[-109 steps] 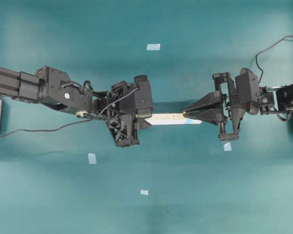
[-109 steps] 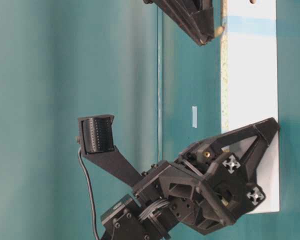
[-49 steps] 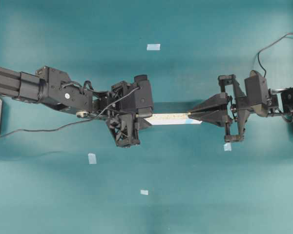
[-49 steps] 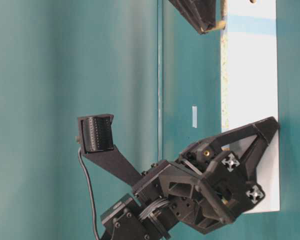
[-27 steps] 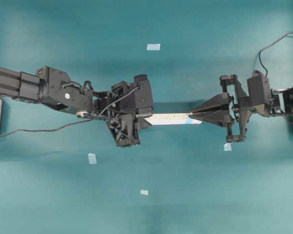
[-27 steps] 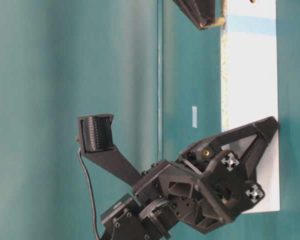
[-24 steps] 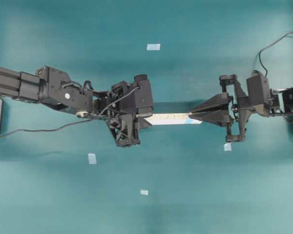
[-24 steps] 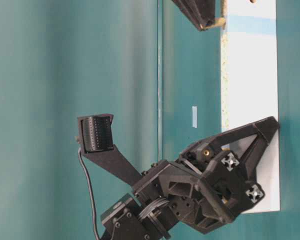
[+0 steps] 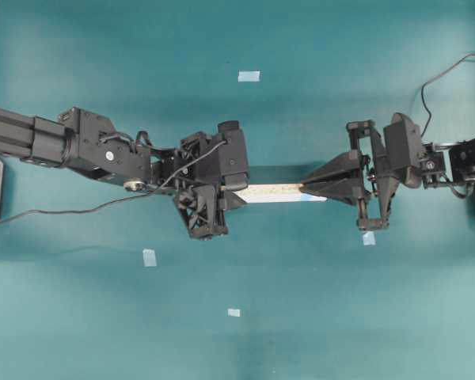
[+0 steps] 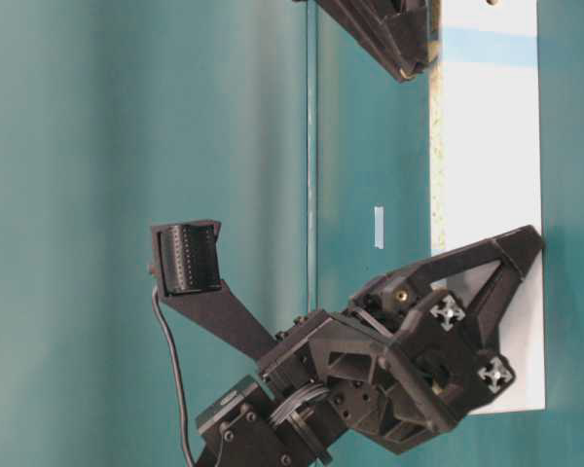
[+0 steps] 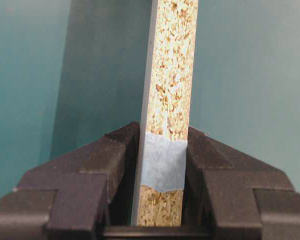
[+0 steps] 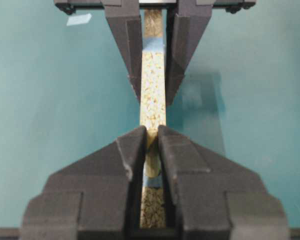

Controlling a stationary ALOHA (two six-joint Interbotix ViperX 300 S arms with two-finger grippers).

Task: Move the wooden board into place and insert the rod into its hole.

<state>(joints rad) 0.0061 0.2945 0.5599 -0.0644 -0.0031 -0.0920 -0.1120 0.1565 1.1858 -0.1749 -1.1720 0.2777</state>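
two claws meet over the teal worktop (image 9: 317,317), one at each end of the wooden board (image 9: 271,192), which stands on its long edge. nearest, in the right wrist view, the right claw (image 12: 151,145) is pinched nearly shut on the rod (image 12: 151,161), a short cream peg set against the board's speckled upper edge beside a strip of blue tape; whether its tip sits in the hole cannot be told, and the hole itself is hidden there. beyond it the board runs straight away to the left claw (image 12: 153,50), whose fingers (image 12: 129,45) press both flat faces.

the left wrist view shows that grip close up: the left claw (image 11: 161,150) is narrowed onto the board (image 11: 172,75), pads against a band of blue tape, chipboard grain plain on the edge. from overhead the board reads only as a thin pale line between the left claw (image 9: 233,192) and the right claw (image 9: 305,188). the table-level view alone shows its broad white face (image 10: 492,175) and a small dark mark at the top edge near the right claw's tips.

there is open worktop on every side, with four small blue tape squares (image 9: 248,76) lying well apart from the board.
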